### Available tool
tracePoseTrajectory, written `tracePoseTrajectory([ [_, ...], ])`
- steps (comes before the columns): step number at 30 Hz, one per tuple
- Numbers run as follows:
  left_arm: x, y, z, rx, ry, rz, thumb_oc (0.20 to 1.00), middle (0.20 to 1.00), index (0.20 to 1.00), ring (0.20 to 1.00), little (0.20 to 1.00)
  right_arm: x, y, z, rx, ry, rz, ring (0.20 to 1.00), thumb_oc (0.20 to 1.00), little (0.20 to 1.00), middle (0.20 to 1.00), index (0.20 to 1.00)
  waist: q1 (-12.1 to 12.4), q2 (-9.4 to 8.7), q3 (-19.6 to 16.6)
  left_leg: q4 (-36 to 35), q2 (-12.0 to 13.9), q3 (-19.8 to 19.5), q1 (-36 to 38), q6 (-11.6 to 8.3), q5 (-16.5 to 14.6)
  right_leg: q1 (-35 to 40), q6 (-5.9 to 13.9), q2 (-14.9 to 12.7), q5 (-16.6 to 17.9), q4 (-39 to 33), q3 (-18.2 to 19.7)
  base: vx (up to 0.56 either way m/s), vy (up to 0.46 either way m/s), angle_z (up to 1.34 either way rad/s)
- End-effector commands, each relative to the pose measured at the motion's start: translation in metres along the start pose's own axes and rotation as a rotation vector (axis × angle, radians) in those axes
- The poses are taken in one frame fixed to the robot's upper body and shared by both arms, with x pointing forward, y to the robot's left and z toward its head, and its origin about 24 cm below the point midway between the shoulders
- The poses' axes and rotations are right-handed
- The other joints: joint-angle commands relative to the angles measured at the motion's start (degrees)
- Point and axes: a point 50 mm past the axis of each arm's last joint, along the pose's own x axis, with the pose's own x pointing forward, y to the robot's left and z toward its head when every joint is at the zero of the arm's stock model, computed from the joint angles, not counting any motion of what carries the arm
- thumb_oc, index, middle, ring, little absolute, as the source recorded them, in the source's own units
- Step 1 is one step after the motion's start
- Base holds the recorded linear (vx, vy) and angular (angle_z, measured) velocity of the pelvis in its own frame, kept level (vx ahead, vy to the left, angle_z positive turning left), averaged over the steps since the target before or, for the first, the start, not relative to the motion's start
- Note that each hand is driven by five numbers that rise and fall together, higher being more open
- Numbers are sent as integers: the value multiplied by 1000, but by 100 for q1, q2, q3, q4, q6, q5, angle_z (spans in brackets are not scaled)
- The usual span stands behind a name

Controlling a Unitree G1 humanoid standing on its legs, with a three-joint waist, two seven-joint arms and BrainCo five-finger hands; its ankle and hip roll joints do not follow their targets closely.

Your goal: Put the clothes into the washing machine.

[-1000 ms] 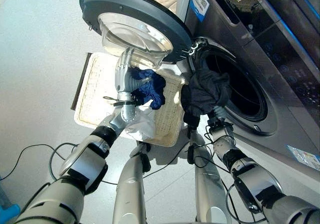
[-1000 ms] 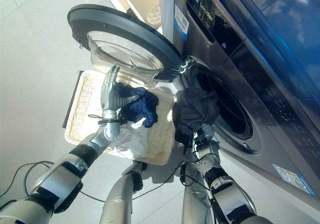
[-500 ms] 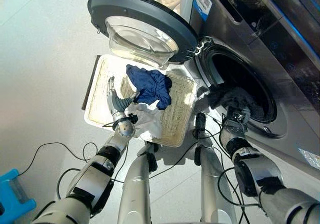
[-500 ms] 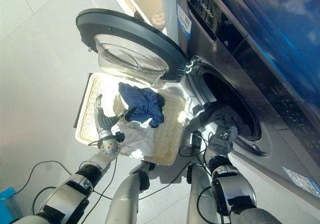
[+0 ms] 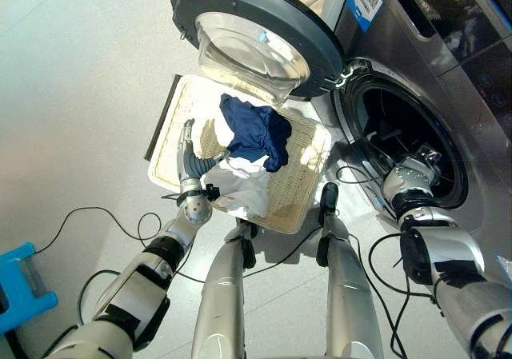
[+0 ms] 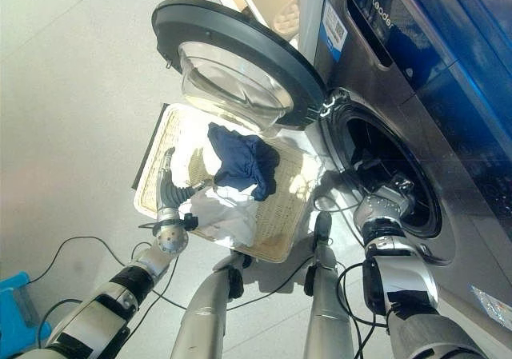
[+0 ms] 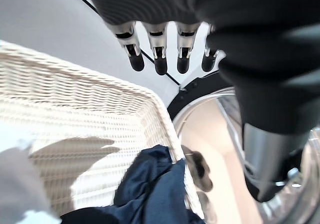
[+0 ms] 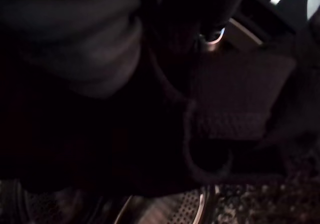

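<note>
Eye views: washing machine [image 5: 448, 79] stands with its round door [image 5: 256, 35] swung open above a pale wicker basket [image 5: 292, 195] on the floor.
Clothes in basket: dark blue garment [image 5: 256, 131] lies heaped near the basket's middle, toward the edge under the door; white garment [image 5: 240, 187] lies just beside it, at the basket's near edge.
Left hand: left hand [image 6: 167, 185] hangs over the basket's near left part, fingers straight and relaxed, holding nothing, beside the white garment.
Right hand: right hand [image 5: 416, 171] reaches into the drum opening [image 5: 400, 135]; its fingers are hidden inside, so I cannot tell how they stand.
Left wrist view: left hand's fingers [image 7: 157, 59] extend straight in a row above the basket's woven rim [image 7: 100, 92], with the dark blue garment [image 7: 150, 194] lying inside against the wall and the door's glass beyond it.
Right wrist view: dark cloth [image 8: 235, 109] lies over the perforated drum wall [image 8: 175, 209]; too dark to read the fingers.
</note>
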Motion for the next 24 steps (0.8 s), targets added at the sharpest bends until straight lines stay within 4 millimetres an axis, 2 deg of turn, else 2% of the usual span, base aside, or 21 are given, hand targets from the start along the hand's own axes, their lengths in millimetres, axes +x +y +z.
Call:
tracePoseTrajectory([
  [1,6,0,16,-39,-96,-12,1000,1000,1000,1000,1000,10,46,27,88,-161,152,200,200,200,200,200,-1,237,-68,-150,-582,-141,-21,-123,-200,24,397,-6,-807,868,-858,2,-22,4],
  [4,6,0,18,-38,-112,-28,1000,1000,1000,1000,1000,9,62,37,163,-247,169,200,200,200,200,200,-6,253,-68,-193,-549,-138,33,-133,-196,50,408,-15,-816,879,-861,6,-12,6],
  [10,5,0,16,-37,-102,-47,1000,1000,1000,1000,1000,9,66,43,149,-287,196,200,200,200,200,200,-20,258,-68,-241,-522,-130,65,-141,-176,67,417,-37,-800,865,-871,0,0,0],
  [11,4,-1,16,-38,-96,-50,1000,1000,1000,1000,1000,10,65,42,132,-272,194,395,395,395,395,395,-25,260,-68,-245,-521,-128,77,-149,-171,79,412,-30,-801,859,-870,0,0,0],
  [12,4,-1,16,-39,-93,-52,1000,1000,1000,1000,1000,11,64,42,120,-261,187,1000,1000,1000,1000,1000,-29,258,-68,-247,-517,-127,79,-151,-169,77,412,-31,-799,860,-870,0,0,0],
  [19,4,-7,18,-36,-91,-86,1000,1000,1000,1000,1000,19,38,37,-29,-132,76,1000,1000,1000,1000,1000,-61,250,-68,-296,-500,-103,118,-157,-155,105,416,-21,-811,833,-862,3,0,0],
  [20,7,-10,21,-27,-88,-98,1000,1000,1000,1000,1000,20,33,31,-203,-66,45,1000,1000,1000,1000,1000,-60,255,-68,-325,-499,-103,154,-151,-163,135,416,-3,-838,819,-843,-20,-4,5],
  [21,9,-10,22,-25,-90,-97,1000,1000,1000,1000,1000,20,34,30,-218,-61,42,1000,1000,1000,1000,1000,-60,253,-68,-333,-501,-99,117,-142,-121,103,401,-1,-797,799,-845,4,1,5],
  [22,12,-10,22,-19,-84,-105,1000,1000,1000,1000,1000,21,30,28,-307,-35,18,1000,1000,1000,1000,1000,-55,255,-68,-327,-498,-91,146,-156,-148,129,410,5,-829,803,-841,-29,3,3],
  [24,15,-9,23,-17,-85,-105,1000,1000,1000,1000,1000,22,31,27,-330,-26,8,1000,1000,1000,1000,1000,-56,254,-68,-338,-502,-81,115,-146,-109,104,394,7,-791,780,-848,0,0,0],
])
